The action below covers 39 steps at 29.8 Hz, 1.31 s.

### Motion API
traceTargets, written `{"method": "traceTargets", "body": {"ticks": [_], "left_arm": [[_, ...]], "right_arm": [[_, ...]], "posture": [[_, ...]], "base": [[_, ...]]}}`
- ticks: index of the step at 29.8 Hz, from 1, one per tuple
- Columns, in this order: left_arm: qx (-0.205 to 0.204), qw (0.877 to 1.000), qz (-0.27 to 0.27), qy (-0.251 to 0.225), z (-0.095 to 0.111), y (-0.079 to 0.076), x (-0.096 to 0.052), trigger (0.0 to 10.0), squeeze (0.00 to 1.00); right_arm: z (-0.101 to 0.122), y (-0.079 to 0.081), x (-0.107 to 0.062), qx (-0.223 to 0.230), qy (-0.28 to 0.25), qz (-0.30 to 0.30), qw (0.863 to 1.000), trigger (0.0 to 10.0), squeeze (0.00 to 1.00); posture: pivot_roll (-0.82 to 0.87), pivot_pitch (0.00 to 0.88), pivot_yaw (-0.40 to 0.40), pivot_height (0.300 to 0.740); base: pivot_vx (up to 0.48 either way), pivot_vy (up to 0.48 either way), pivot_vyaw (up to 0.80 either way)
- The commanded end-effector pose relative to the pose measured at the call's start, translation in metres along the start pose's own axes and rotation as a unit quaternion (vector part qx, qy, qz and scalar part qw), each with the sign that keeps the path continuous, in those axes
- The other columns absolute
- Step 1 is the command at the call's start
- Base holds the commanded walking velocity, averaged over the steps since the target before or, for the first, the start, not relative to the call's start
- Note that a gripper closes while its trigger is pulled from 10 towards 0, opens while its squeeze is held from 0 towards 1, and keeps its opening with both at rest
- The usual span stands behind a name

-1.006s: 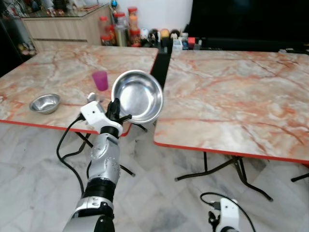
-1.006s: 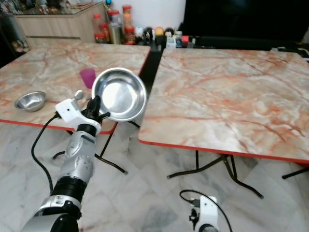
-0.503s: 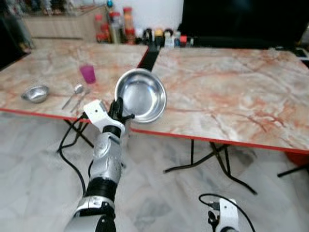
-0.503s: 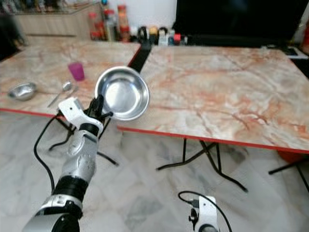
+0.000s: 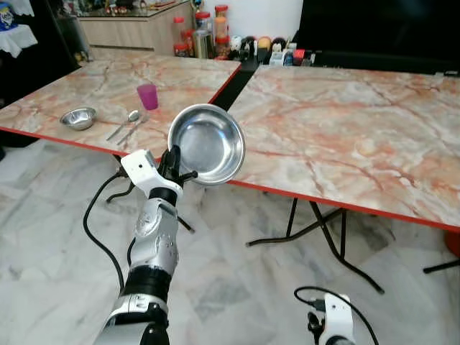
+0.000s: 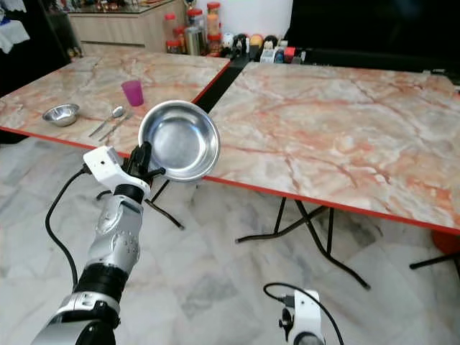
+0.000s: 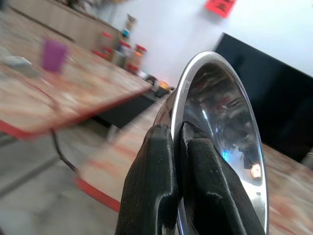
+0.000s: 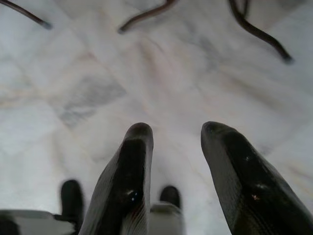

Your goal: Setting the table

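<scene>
Jaws pinching steel bowl [image 5: 207,144] rim, left gripper [image 5: 172,159], small bowl [image 5: 78,117] on table [image 5: 86,90]

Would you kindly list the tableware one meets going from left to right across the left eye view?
small steel bowl → spoon → pink cup → large steel bowl, held off the table by its rim in the left end effector.

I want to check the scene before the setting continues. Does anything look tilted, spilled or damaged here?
Only the large shiny steel bowl stands out: the left end effector pinches its rim and holds it tilted almost on edge at the table's near edge. Nothing looks spilled or damaged.
</scene>
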<state>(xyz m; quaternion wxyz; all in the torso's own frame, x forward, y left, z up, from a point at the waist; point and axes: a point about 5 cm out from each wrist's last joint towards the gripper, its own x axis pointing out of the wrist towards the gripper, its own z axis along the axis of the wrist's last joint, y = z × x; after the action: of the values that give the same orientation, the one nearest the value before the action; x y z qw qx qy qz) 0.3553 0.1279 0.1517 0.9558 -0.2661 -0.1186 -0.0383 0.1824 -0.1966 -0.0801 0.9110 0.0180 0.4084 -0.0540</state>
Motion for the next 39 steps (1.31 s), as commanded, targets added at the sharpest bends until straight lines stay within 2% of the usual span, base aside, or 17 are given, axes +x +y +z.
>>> {"method": "traceTargets", "body": {"ticks": [1,6,7,19,21,26,39], "left_arm": [[0.012,1.000,-0.025,-0.001,0.003,-0.008,0.003,10.0,0.00],[0.017,0.999,-0.030,0.000,0.003,-0.009,0.002,10.0,0.00],[0.017,0.999,-0.030,-0.001,0.003,-0.009,0.002,10.0,0.00],[0.037,0.999,-0.030,0.012,0.003,-0.005,0.001,10.0,0.00],[0.033,0.999,-0.010,-0.007,0.010,0.006,-0.001,10.0,0.00],[0.046,0.999,0.000,-0.011,0.014,0.015,-0.004,10.0,0.00],[0.052,0.999,0.000,-0.012,0.017,0.015,0.000,10.0,0.00]], "right_arm": [[0.005,-0.001,0.001,0.002,-0.007,-0.003,1.000,10.0,0.00],[0.005,-0.002,0.001,0.013,-0.003,-0.006,1.000,10.0,0.00],[0.005,-0.002,0.001,0.026,-0.004,-0.005,1.000,10.0,0.00],[0.008,-0.004,0.002,0.014,-0.006,-0.006,1.000,10.0,0.00],[0.012,-0.002,0.003,0.007,-0.014,-0.002,1.000,10.0,0.00],[0.013,-0.002,0.003,0.005,-0.014,0.000,1.000,10.0,0.00],[0.015,0.002,0.004,0.003,-0.014,0.005,1.000,10.0,0.00]], "posture": [[-0.02,0.000,0.040,0.740],[-0.02,0.000,0.037,0.740],[-0.02,0.000,0.034,0.740],[-0.01,0.000,0.020,0.740],[-0.01,0.000,0.013,0.740],[0.00,0.000,0.009,0.740],[0.00,0.000,0.016,0.740]], "base": [[0.000,-0.292,0.00],[0.000,-0.268,0.00],[0.000,0.000,-0.78],[0.000,0.000,-0.74],[0.000,0.000,0.00],[0.000,0.000,0.00],[0.234,0.000,-0.06]]}}
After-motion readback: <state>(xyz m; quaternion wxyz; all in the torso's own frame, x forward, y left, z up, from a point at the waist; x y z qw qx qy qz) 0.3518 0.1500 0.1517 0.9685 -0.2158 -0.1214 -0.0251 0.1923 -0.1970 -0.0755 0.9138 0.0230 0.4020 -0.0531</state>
